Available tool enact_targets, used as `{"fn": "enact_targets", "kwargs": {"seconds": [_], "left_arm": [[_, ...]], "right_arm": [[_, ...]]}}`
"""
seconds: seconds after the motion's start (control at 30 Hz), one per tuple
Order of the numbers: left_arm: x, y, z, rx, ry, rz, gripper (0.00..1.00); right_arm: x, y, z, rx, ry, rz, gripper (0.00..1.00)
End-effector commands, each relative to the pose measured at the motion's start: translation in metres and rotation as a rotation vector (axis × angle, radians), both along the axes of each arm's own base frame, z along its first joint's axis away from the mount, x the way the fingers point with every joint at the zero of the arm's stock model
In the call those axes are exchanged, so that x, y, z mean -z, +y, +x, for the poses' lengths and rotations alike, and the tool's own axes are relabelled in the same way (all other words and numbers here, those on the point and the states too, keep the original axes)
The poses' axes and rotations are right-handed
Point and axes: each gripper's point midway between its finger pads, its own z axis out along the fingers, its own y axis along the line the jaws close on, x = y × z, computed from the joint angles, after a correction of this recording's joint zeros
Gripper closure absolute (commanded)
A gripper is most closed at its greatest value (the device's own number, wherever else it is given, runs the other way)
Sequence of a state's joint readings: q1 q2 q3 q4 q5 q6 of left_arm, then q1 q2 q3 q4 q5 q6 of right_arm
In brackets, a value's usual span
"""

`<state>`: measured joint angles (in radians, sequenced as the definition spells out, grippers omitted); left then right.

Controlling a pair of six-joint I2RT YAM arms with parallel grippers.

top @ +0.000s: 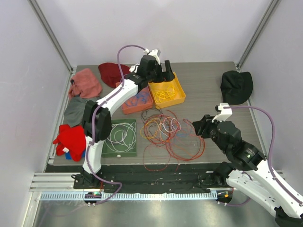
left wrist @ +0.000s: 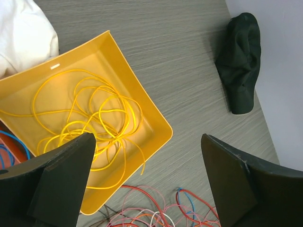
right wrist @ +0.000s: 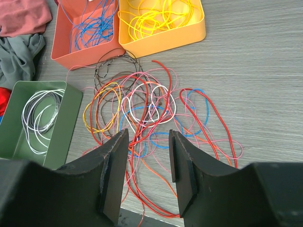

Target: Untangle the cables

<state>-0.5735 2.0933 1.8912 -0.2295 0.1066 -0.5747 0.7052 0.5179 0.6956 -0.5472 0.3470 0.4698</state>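
A tangle of red, pink, orange, blue, white and brown cables (top: 165,130) lies in the middle of the table, and also shows in the right wrist view as cables (right wrist: 151,109). My left gripper (top: 161,71) hangs open above the yellow tray (left wrist: 156,118), its fingers wide apart with nothing between them (left wrist: 147,139). Loose yellow cables (left wrist: 94,118) lie inside that tray. My right gripper (top: 199,126) is open at the tangle's right side. Its jaws (right wrist: 148,135) stand apart above red and orange strands without gripping any.
An orange tray (top: 137,111) holds blue cables and a green tray (top: 109,152) holds a white cable (top: 122,132). Pink (top: 85,82), dark red (top: 111,71), grey (top: 75,109) and red (top: 71,139) cloths lie along the left. A black hat (top: 236,86) sits at the back right.
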Motion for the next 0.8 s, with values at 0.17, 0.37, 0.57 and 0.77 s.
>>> {"fn": "enact_targets", "kwargs": {"seconds": [0.17,0.37,0.57,0.77], "left_arm": [[-0.126,0.028,-0.037,-0.055,-0.227,-0.071,0.00],[-0.083,0.055,-0.109,-0.164,-0.108,0.073,0.00],[-0.022,0.101,-0.184,-0.234,-0.018,0.443,0.00],[0.011,0.124,-0.224,-0.211,0.035,0.367,0.00]], "right_arm": [[-0.006,0.005,0.007,0.016,-0.017,0.039,0.53],[0.003,0.007,0.011,0.036,-0.005,0.048,0.52],[0.014,0.011,0.021,0.061,-0.005,0.054,0.51],[0.014,0.028,0.041,0.047,-0.005,0.026,0.46]]}}
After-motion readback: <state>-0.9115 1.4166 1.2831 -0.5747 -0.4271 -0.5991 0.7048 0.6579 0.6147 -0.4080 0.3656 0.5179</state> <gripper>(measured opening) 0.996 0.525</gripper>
